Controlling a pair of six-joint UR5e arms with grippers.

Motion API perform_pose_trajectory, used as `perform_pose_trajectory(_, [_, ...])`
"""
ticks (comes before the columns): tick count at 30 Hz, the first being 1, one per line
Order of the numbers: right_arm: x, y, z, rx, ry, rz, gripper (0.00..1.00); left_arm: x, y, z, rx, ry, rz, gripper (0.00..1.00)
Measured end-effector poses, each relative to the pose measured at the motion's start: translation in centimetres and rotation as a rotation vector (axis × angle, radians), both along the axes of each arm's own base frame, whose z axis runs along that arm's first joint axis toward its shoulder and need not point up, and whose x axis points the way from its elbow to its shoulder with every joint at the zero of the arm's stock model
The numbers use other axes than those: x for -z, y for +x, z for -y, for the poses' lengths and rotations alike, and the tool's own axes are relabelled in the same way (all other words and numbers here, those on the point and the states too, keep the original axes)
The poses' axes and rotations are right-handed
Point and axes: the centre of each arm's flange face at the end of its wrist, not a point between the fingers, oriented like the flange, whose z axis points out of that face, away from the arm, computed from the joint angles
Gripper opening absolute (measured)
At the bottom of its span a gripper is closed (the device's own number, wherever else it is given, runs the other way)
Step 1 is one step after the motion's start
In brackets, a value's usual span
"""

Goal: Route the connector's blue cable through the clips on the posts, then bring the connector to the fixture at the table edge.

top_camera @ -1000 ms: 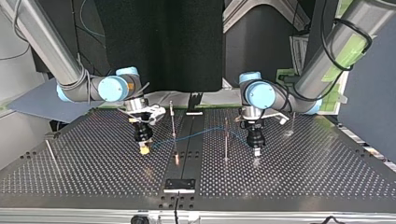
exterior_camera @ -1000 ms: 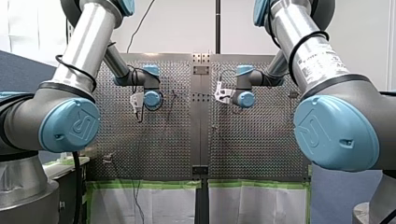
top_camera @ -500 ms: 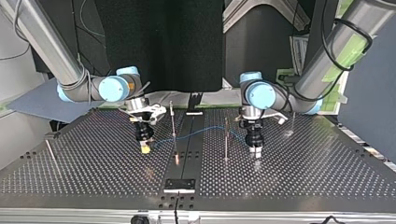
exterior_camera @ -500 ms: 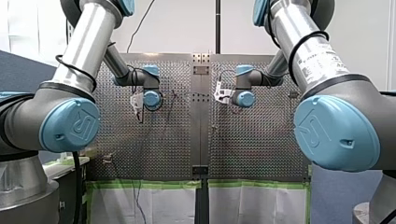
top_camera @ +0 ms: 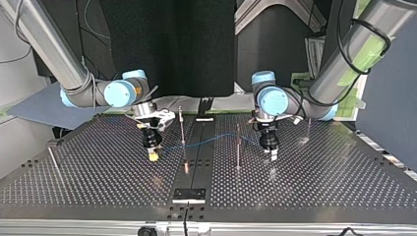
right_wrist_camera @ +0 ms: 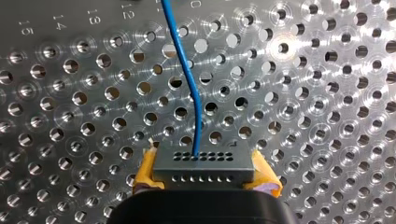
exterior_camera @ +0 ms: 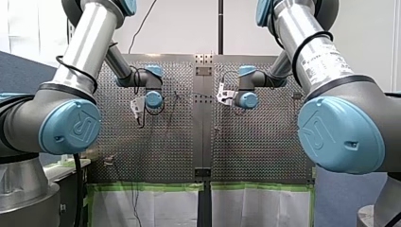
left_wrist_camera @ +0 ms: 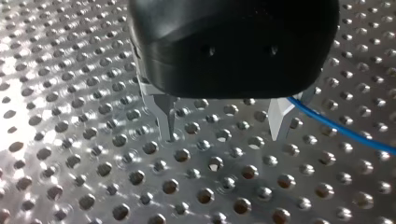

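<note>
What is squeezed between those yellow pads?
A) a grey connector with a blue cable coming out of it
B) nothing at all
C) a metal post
A: the right wrist view shows the connector clamped between the pads of the right end effector, with the cable running out of it over the table.

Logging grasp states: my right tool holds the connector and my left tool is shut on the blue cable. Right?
No: my left tool is open and grips nothing; the blue cable only runs past one side of it, as the left wrist view shows. My right tool does hold the connector.
</note>
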Motion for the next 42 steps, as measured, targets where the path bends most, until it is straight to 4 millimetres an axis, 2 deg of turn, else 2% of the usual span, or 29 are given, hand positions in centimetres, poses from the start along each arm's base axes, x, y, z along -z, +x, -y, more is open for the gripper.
perform_pose_trajectory(10, [0.1,0.0,0.0,0.000,0.004,-0.002,0.00,0.1,-1.0,-0.1,0.004,-0.010,-0.070,1.00])
perform_pose_trajectory(16, [0.1,0.0,0.0,0.000,0.004,-0.002,0.00,0.1,-2.3,0.4,0.043,-0.007,-0.117,1.00])
perform_pose_trajectory(24, [0.0,0.0,0.0,0.000,0.005,-0.001,0.00,-0.6,-5.2,0.6,0.110,-0.060,-0.151,1.00])
perform_pose_trajectory(32, [0.1,0.0,0.0,0.000,0.007,-0.001,0.00,-1.9,-7.7,1.1,0.186,-0.137,-0.101,1.00])
perform_pose_trajectory(42, [0.1,0.0,-0.1,-0.001,0.012,-0.004,0.00,-2.4,-12.3,2.5,0.271,-0.131,-0.148,1.00])
